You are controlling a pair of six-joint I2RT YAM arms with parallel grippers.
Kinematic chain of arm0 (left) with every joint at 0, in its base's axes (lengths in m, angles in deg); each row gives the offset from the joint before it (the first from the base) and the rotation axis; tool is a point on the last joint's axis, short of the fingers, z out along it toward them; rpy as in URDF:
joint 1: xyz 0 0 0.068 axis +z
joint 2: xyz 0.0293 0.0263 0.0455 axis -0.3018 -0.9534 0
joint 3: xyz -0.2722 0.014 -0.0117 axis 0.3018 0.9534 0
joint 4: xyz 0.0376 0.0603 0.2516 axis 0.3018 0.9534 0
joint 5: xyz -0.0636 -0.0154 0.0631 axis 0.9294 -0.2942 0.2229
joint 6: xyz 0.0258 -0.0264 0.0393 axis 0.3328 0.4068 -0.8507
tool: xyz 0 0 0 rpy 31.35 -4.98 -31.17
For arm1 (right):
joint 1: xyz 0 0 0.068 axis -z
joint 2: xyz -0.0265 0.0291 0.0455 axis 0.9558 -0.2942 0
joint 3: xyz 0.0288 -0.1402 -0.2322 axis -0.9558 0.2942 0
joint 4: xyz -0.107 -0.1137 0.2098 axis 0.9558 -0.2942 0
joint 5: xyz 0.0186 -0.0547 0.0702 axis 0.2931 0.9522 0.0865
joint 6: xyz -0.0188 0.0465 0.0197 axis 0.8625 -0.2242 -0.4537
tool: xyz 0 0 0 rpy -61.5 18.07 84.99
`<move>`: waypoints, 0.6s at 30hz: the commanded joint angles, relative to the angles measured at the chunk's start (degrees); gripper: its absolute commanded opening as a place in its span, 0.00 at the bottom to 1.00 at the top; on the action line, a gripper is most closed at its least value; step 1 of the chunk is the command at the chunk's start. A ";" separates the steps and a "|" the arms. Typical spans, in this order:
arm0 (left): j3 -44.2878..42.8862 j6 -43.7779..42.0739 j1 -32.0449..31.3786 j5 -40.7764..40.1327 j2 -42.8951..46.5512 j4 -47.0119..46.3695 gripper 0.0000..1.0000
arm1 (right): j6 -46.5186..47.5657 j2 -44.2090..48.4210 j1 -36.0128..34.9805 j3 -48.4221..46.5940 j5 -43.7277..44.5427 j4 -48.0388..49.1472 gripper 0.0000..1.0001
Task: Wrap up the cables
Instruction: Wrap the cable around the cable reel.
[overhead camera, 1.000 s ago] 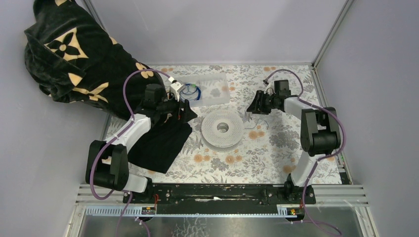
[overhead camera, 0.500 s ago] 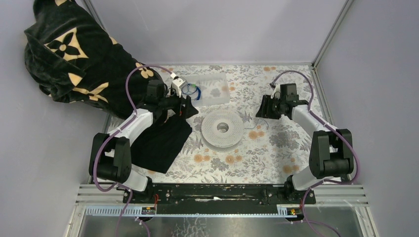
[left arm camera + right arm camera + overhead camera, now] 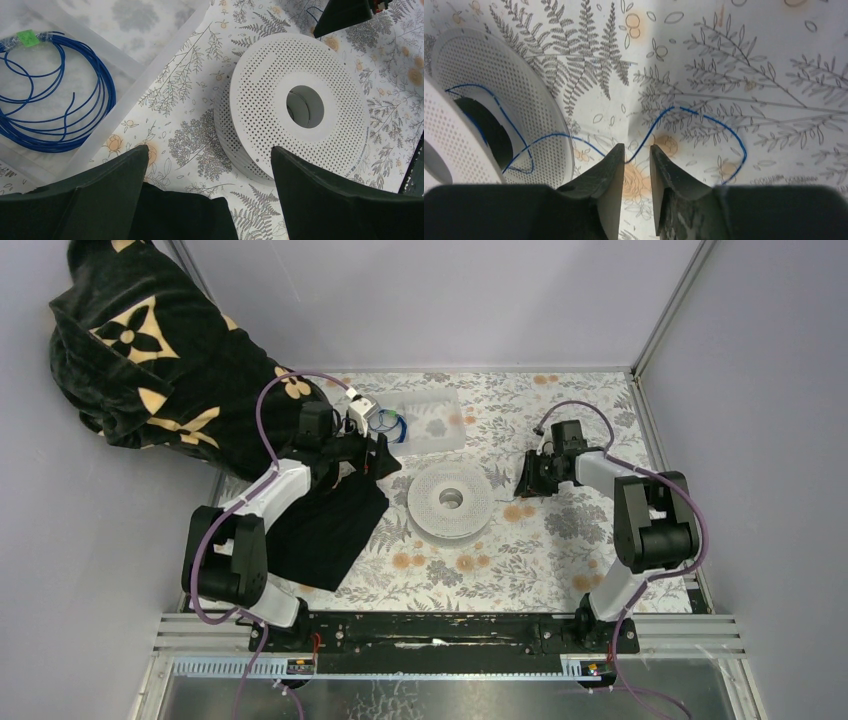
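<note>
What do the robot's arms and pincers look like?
The left arm and right arm have white shells with black joints. A purple hose loops along each. The left pincer and right pincer have dark, wedge-shaped fingers.

Plain grey-lilac walls (image 3: 440,300) are boxing in my desk (image 3: 470,575), whose fern-and-flower printed top is sitting under soft, even light.

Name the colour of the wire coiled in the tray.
Blue: the wire, best in left wrist view.
</note>
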 commanded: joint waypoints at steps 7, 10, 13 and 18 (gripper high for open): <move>-2.65 -1.28 -0.23 -1.00 -1.05 0.00 1.00 | 0.49 -4.46 -2.43 -8.37 0.11 3.46 0.14; -2.86 -1.96 -0.16 -1.17 -1.76 0.05 1.00 | 1.72 -4.98 -4.15 -11.17 0.89 3.67 0.07; -3.40 -2.49 -0.18 -1.50 -2.56 0.08 1.00 | 3.36 -6.13 -5.96 -14.08 0.69 3.77 0.02; -4.42 -1.90 -0.23 -1.30 -4.38 0.01 0.99 | 6.50 -9.76 -9.02 -19.74 -1.91 2.91 0.00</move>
